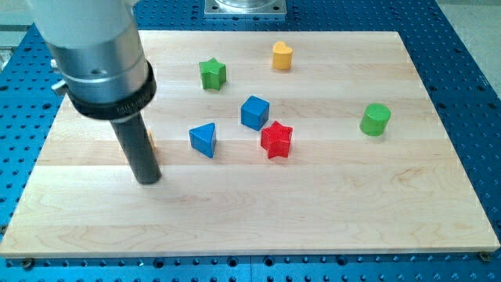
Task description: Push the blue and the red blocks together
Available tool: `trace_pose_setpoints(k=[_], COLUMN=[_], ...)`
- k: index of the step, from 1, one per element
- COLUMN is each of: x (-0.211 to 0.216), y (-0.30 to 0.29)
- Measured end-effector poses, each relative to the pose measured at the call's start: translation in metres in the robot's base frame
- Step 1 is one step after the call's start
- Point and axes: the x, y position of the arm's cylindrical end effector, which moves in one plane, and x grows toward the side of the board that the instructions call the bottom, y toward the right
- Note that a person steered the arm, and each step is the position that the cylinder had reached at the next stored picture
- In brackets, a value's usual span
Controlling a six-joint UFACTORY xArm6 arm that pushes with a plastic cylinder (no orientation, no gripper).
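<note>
A blue cube [254, 112] sits near the board's middle. A red star block [275, 140] lies just below and right of it, almost touching. A blue triangular block [203, 139] lies to their left. My tip [148, 178] rests on the board at the view's left, well left of the blue triangle and a little lower. The rod and the arm's big grey body rise from it toward the view's top left.
A green star block [212, 74] and a yellow block [282, 56] sit near the view's top. A green cylinder [376, 119] is at the right. Another yellow block [151, 142] peeks out behind the rod. The wooden board [352, 204] lies on a blue perforated table.
</note>
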Motion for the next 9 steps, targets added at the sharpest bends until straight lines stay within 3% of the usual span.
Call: trace_pose_setpoints(k=[1, 3, 4, 5, 6, 7, 8, 9], x=[-0.038, -0.035, -0.019, -0.05, -0.087, -0.089, -0.131, -0.209], y=[0.03, 0.095, 0.087, 0.13, 0.107, 0.002, -0.106, -0.149])
